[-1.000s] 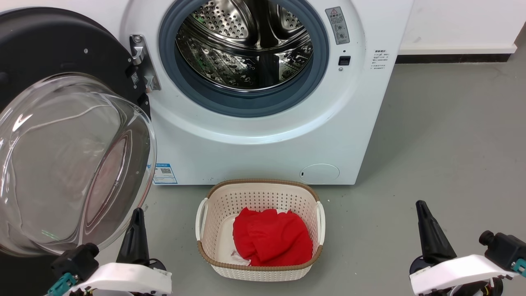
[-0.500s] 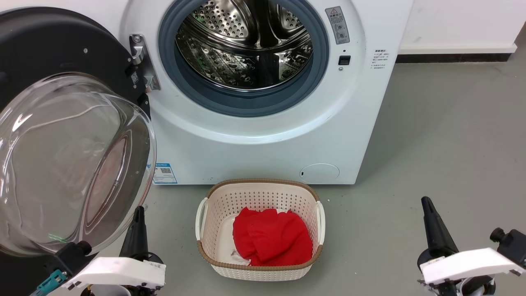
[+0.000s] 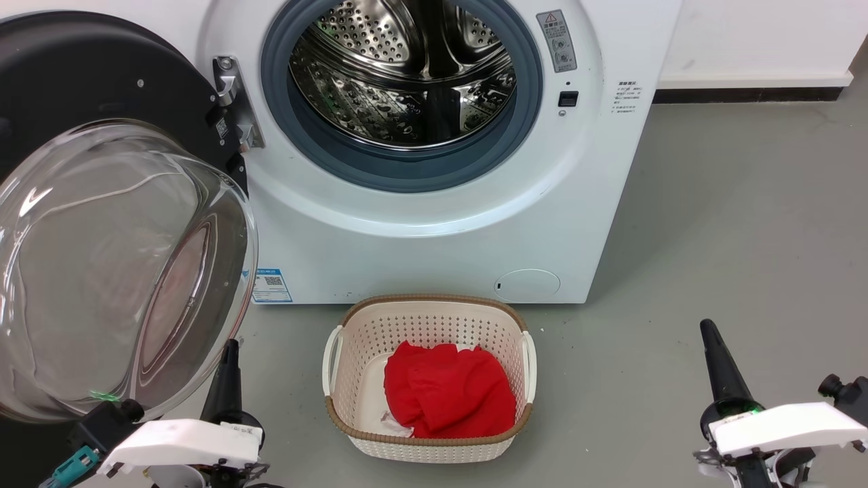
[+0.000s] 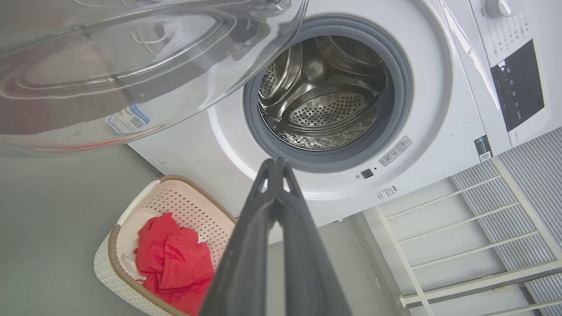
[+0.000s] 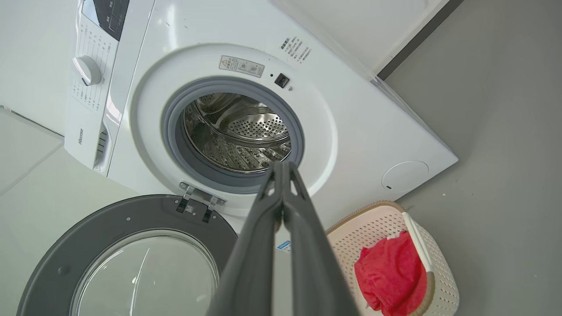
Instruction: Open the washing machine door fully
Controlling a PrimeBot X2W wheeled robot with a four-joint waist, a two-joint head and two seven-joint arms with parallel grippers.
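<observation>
Washing machine door (image 3: 122, 224): swung wide on its metal hinge (image 3: 234, 102), which is fixed at the left edge of the drum opening (image 3: 407, 81). The whole disc lies to the left of the drum opening and clear of it. It stands upright. Its inner face is turned out toward the robot, and the clear glass bowl (image 3: 102, 291) bulges the same way. In the right wrist view the black rim sits roughly level with the machine front. Being round, the door has no longer side; its hinged edge is the one nearest the drum opening.

Left gripper (image 3: 230, 346): fingers pressed together, nothing between them. It is below and left of the drum opening, with its tip just beside the lower edge of the glass bowl. The head view does not settle whether the two touch. In the left wrist view the fingers sit apart from the glass.

Right gripper (image 3: 708, 329): fingers together, nothing held. It is below and well to the right of the drum opening, over bare grey floor (image 3: 746, 203), touching nothing.

Drum opening: grey rubber ring around a perforated steel drum.

Basket (image 3: 427, 449): on the floor directly below the drum opening, close to the washing machine (image 3: 420, 251) front. A red cloth (image 3: 447, 396) lies inside it.
</observation>
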